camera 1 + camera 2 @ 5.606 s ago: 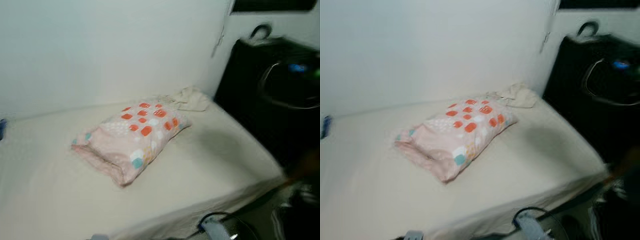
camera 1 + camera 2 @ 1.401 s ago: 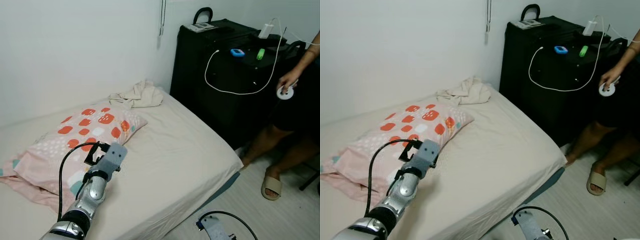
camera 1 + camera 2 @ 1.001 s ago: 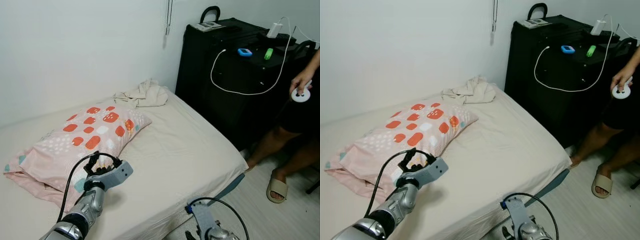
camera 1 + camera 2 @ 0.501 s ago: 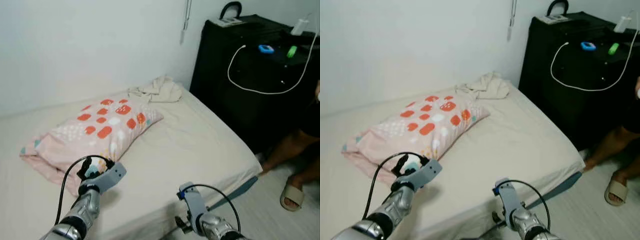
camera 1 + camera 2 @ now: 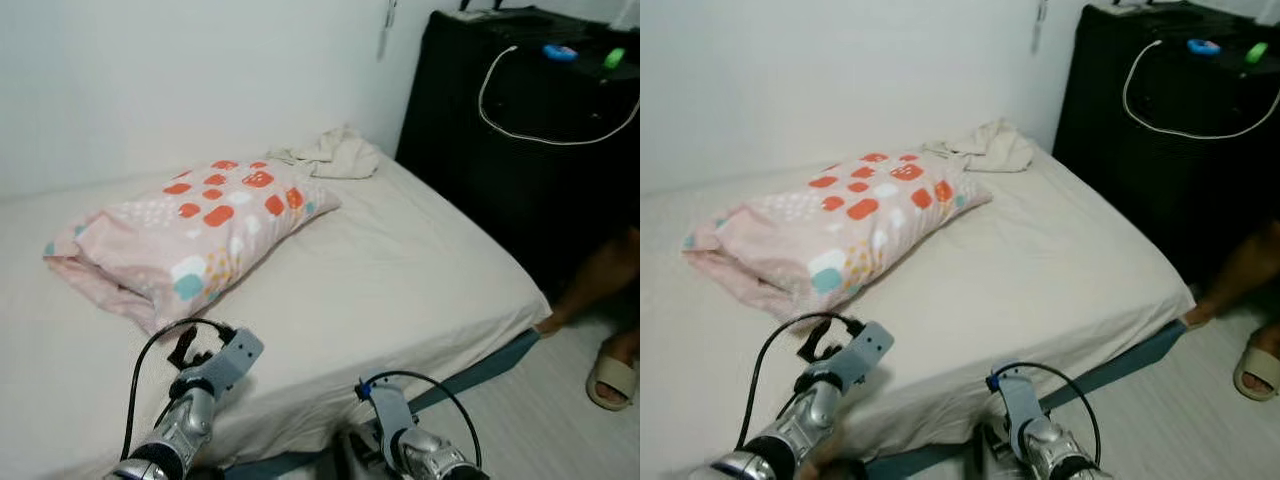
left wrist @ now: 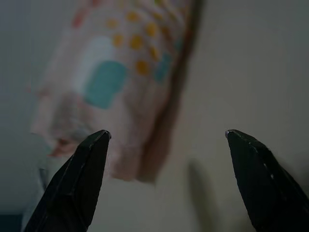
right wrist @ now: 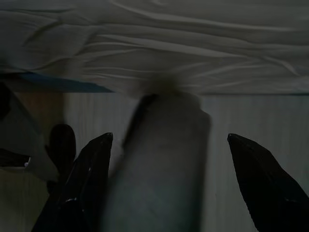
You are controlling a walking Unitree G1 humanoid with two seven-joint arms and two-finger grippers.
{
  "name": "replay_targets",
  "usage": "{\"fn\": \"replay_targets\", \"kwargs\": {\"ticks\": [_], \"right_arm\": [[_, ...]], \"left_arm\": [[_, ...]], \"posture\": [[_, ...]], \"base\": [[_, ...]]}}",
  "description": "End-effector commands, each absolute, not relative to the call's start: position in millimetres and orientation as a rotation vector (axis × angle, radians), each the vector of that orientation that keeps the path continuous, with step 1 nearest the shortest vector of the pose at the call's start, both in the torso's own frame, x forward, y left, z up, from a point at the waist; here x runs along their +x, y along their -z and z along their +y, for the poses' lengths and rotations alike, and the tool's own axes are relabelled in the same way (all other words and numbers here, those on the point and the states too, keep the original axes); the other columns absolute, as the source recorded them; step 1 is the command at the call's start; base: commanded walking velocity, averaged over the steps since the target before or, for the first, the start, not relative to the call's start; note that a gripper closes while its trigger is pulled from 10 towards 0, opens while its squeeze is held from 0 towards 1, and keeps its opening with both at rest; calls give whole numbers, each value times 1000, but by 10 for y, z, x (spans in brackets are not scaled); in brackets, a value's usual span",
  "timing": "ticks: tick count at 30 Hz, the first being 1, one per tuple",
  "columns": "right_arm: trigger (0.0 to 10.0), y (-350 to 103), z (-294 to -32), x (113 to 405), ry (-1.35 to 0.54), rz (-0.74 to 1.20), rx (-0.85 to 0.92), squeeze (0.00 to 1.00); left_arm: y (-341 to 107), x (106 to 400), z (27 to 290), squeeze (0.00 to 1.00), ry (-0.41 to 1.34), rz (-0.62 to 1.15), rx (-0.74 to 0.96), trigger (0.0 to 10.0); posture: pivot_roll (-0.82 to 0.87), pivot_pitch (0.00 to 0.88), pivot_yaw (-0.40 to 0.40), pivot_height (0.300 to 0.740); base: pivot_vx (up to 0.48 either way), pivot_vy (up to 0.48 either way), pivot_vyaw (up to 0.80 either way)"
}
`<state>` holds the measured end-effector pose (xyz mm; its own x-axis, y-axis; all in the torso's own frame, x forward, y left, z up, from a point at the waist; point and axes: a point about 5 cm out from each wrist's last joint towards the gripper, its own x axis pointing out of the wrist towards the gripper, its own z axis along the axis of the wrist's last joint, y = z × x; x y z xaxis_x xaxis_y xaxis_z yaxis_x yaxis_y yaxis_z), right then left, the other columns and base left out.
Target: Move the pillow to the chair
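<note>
The pillow (image 5: pixel 190 230) lies on the bed (image 5: pixel 400 280) just beyond the spread left claw (image 5: pixel 200 352), its long axis running near-left to far-right. The right claw (image 7: pixel 166 140), also spread, hangs low by the bed edge, farther off.

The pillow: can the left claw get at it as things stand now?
Probably yes. The left claw hovers open over the bed just short of the pillow's near corner, and nothing lies between them; the left wrist view shows that corner straight ahead.

2 silver arms, jointed and glossy. The left gripper (image 5: pixel 195 352) sits on a grey-blue wrist block with a black cable looping over it; the right arm (image 5: pixel 420 455) carries the same looped cable. The fingers (image 6: pixel 75 181) are black, tapered.
</note>
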<state>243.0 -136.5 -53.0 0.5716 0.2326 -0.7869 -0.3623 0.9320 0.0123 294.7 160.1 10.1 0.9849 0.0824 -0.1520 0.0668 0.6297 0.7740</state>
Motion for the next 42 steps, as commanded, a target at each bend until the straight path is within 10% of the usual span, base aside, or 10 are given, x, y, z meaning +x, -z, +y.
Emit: {"fn": "replay_targets", "kwargs": {"ticks": [1, 42], "right_arm": [[10000, 566, -1328, 2376, -356, 917, -138, 0], [10000, 676, -551, 1993, -462, 881, 54, 0]], "left_arm": [[-245, 3051, 1550, 0, -12, 86, 906, 10000], [-966, 3539, 991, 0, 119, -260, 1105, 10000]], "posture": [[-66, 85, -7, 606], [-79, 506, 209, 606]], "base": [[0, 0, 0], [0, 0, 0]]}}
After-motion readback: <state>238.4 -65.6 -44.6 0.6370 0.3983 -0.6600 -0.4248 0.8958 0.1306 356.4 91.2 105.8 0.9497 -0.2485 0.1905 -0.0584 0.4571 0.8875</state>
